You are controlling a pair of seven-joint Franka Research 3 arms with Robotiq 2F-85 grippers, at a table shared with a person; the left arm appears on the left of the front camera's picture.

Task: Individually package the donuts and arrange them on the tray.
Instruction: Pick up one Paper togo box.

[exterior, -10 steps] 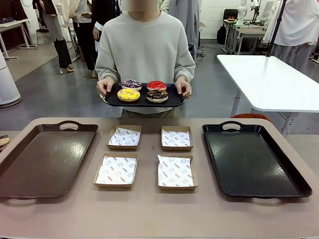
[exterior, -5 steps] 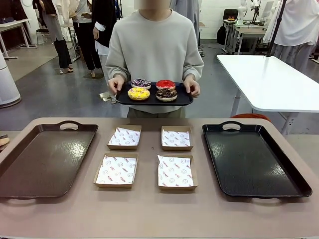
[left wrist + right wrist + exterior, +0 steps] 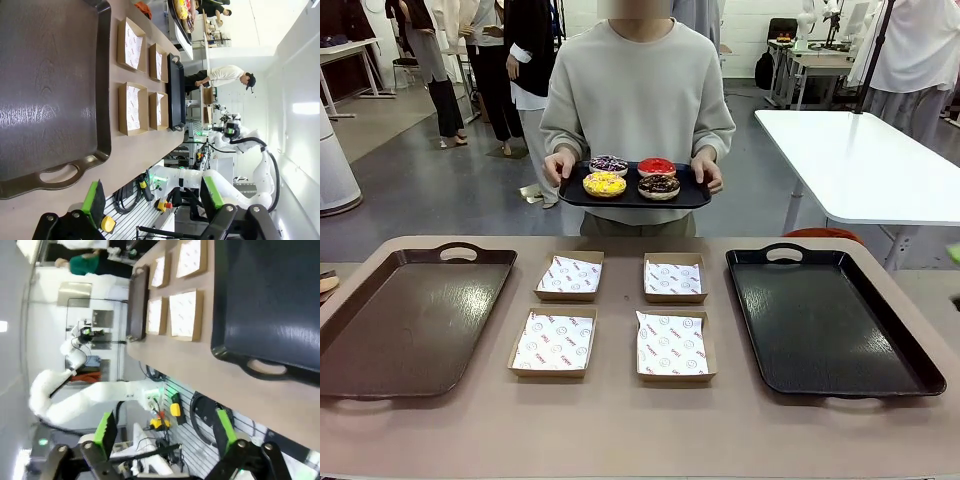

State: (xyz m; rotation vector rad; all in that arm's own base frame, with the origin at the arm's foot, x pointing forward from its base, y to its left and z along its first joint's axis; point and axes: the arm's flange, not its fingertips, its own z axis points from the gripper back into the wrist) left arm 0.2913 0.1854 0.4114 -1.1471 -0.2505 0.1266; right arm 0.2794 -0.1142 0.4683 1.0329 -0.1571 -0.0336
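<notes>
Across the table a person holds a small black serving tray (image 3: 634, 198) in both hands. On it lie the donuts: purple with sprinkles (image 3: 609, 163), glossy red (image 3: 657, 166), yellow (image 3: 604, 184) and chocolate (image 3: 659, 187). On the table a large brown tray (image 3: 410, 320) lies at the left and a large black tray (image 3: 830, 320) at the right. My left gripper (image 3: 152, 200) is open off the table's near edge, close to the brown tray (image 3: 50, 100). The right gripper (image 3: 165, 435) is also open and holds nothing, hanging off the edge near the black tray (image 3: 270, 300).
Between the two big trays, several shallow cardboard boxes lined with printed paper stand in a square, such as the near left one (image 3: 553, 342) and the far right one (image 3: 674, 278). A white table (image 3: 860, 160) stands behind at the right. People stand in the background.
The person has shifted to the right and raised the donut tray a little. A green blur has appeared at the front view's right edge.
</notes>
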